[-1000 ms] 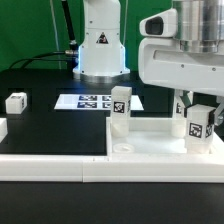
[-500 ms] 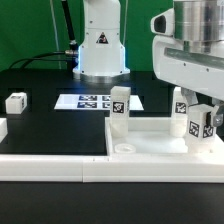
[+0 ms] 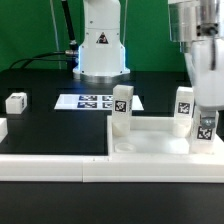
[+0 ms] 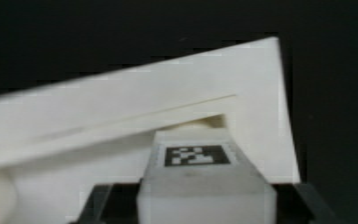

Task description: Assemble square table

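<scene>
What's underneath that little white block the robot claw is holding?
Under the leg block held in the gripper lies a corner of the white square tabletop. The wrist view shows slab on both sides of it; the block itself hides the spot directly beneath, so contact can't be judged.
</scene>
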Motion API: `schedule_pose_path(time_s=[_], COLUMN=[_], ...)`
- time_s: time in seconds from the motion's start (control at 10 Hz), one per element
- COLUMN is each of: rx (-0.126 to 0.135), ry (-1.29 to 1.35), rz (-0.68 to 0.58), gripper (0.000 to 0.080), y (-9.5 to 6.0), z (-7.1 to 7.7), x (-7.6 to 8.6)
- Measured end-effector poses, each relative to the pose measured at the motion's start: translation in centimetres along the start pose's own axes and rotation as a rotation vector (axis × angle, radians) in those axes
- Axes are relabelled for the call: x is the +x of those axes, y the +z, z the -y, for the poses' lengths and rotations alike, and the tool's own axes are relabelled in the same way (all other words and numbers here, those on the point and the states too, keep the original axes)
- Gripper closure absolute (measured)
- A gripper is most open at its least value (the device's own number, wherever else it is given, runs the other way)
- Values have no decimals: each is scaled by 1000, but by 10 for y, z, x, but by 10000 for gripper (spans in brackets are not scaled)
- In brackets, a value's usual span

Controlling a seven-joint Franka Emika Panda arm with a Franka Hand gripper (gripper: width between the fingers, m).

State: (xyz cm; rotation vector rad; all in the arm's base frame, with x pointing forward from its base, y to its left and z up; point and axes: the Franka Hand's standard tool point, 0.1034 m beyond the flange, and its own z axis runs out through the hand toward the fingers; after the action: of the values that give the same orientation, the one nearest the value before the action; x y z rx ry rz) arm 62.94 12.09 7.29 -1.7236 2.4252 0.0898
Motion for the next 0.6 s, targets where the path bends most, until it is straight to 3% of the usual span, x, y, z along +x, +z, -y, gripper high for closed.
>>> schedule_pose_path(time_s=[0.5,0.6], rx=[8,6], ry=[108,102], rz=[-15,-12], gripper=[502,426], y=[-1,0], z=[1,0], x=[4,3])
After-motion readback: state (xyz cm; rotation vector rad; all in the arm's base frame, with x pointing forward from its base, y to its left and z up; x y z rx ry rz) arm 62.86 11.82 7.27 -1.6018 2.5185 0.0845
